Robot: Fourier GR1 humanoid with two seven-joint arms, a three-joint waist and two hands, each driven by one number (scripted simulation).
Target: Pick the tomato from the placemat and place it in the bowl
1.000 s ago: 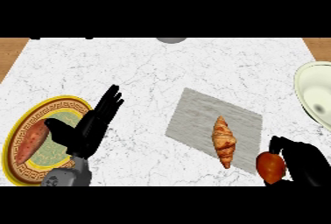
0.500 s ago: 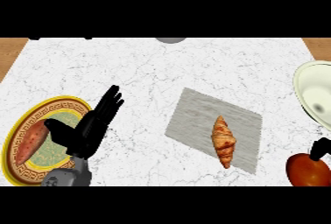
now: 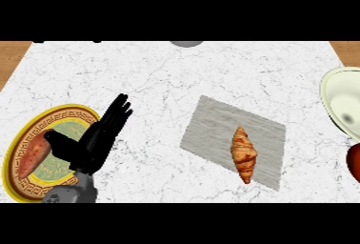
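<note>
The table [image 3: 211,71] under me is white stone with thin grey lines running all over it. At the far left and far right corners I can see strips of brown wood [image 3: 14,52]. A small grey round thing [image 3: 186,43] peeks in at the far edge of the table; I cannot tell what it is.

My left hand [image 3: 95,138] is over the left part of the table. Its fingers [image 3: 118,112] are straight and close together, pointing away from me, and they hold nothing. The thumb sticks out to the left, over a plate [image 3: 28,186]. The plate has a yellow rim and a brown ring with a pattern. A long orange-brown piece of food [image 3: 34,155] lies on the plate, near its left side.

In the middle of the table lies a grey placemat [image 3: 211,128], turned at a slant. A croissant [image 3: 243,152] lies on it, toward the near right part.

A pale bowl [image 3: 341,102] sits at the right edge, partly cut off. Just below it, right at the edge, I see a bit of the red tomato [image 3: 354,162]. It is off the placemat and beside the bowl. My right hand does not show here.
</note>
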